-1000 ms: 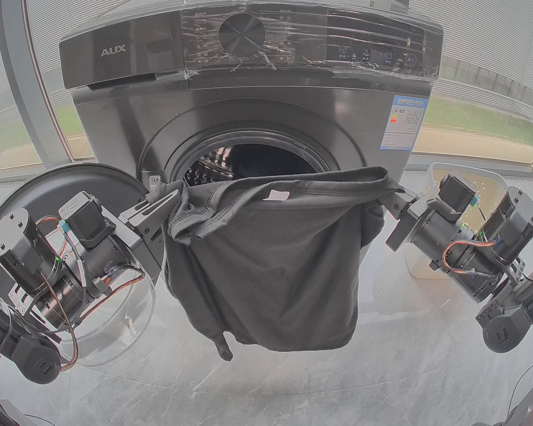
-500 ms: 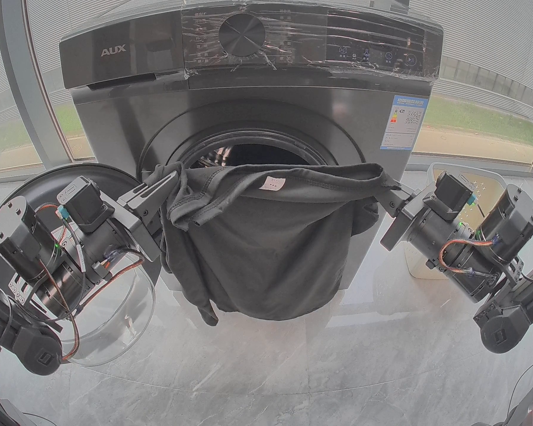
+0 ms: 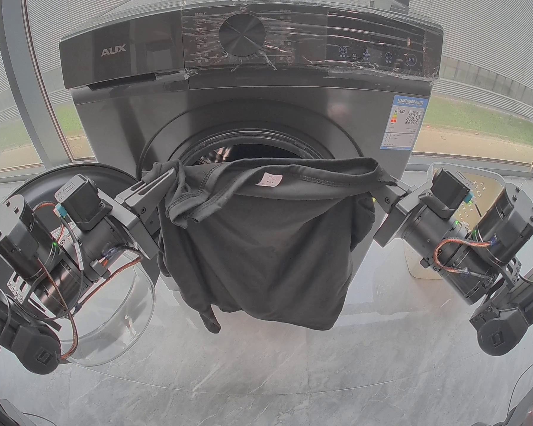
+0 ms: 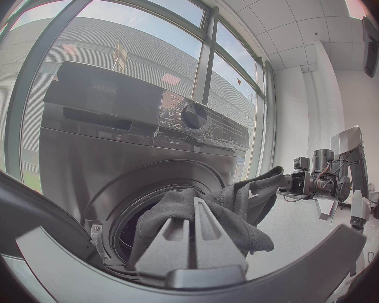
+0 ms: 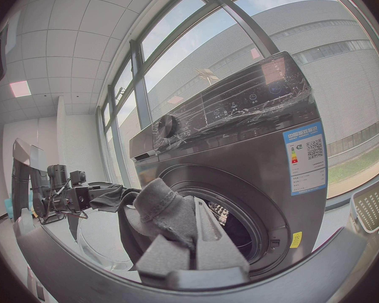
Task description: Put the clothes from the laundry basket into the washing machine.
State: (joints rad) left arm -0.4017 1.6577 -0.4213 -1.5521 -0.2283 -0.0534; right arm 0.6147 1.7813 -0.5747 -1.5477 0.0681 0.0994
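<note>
Dark shirt (image 3: 266, 238) hangs stretched across the centre of the frame, your left claw (image 3: 169, 180) and right claw (image 3: 386, 193) each pinching a top corner, just before the open washing machine (image 3: 249, 90). You're mid-delivery; next, I reckon, open the left claw and keep hold with the right. Head view shows the hem dangling below the opening; right wrist view shows the drum's perforated wall.

We note bright daylight from windows (image 3: 491, 119) at upper left and right, glare on the washing machine (image 3: 249, 107) panel, sheen on the floor (image 3: 337, 374), dark fisheye corners in wrist views.
</note>
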